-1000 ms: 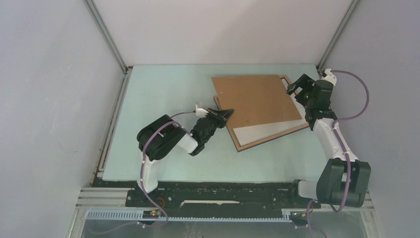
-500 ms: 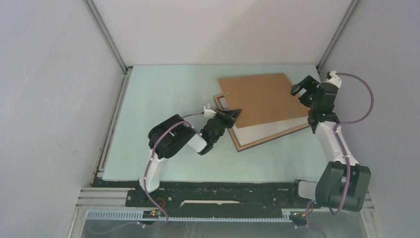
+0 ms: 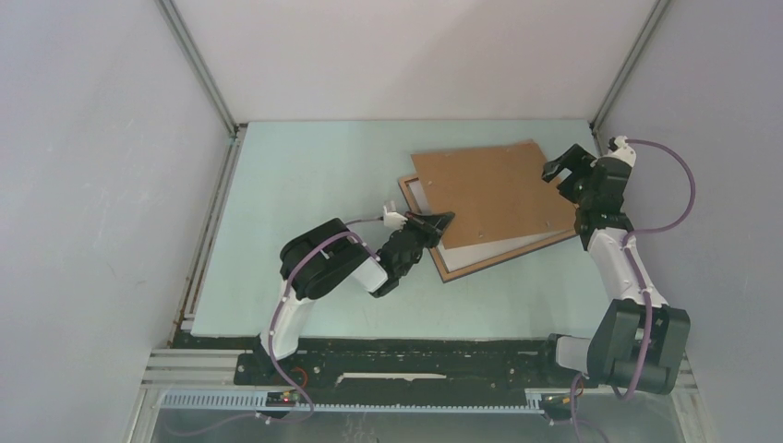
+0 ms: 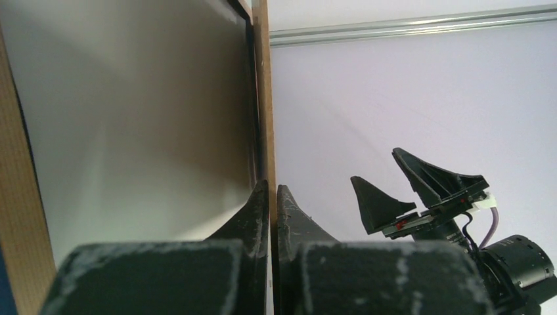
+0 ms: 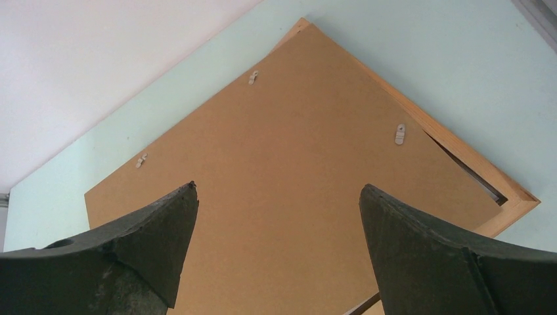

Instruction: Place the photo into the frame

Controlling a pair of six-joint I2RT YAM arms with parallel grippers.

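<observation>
The light wooden frame (image 3: 499, 260) lies flat at the table's right middle. A white sheet (image 3: 480, 245) lies inside it; no printed side shows, so I cannot tell if it is the photo. The brown backing board (image 3: 485, 189) sits skewed over the frame. My left gripper (image 3: 443, 220) is shut on that board's near-left edge, which runs edge-on (image 4: 263, 98) up from between the fingers (image 4: 272, 193). My right gripper (image 3: 565, 162) hovers open over the board's right edge, with the board (image 5: 282, 131) filling the space between and beyond its fingers (image 5: 278, 186).
Small pale turn clips (image 5: 399, 134) stud the board near its edges. The frame's wooden corner (image 5: 519, 197) sticks out past the board. Grey enclosure walls (image 3: 102, 185) and metal posts stand close around the pale green table (image 3: 305, 166).
My left gripper has moved right and slightly nearer with the board, which slid right over the frame. The right gripper drew back a little to the right and stayed open.
</observation>
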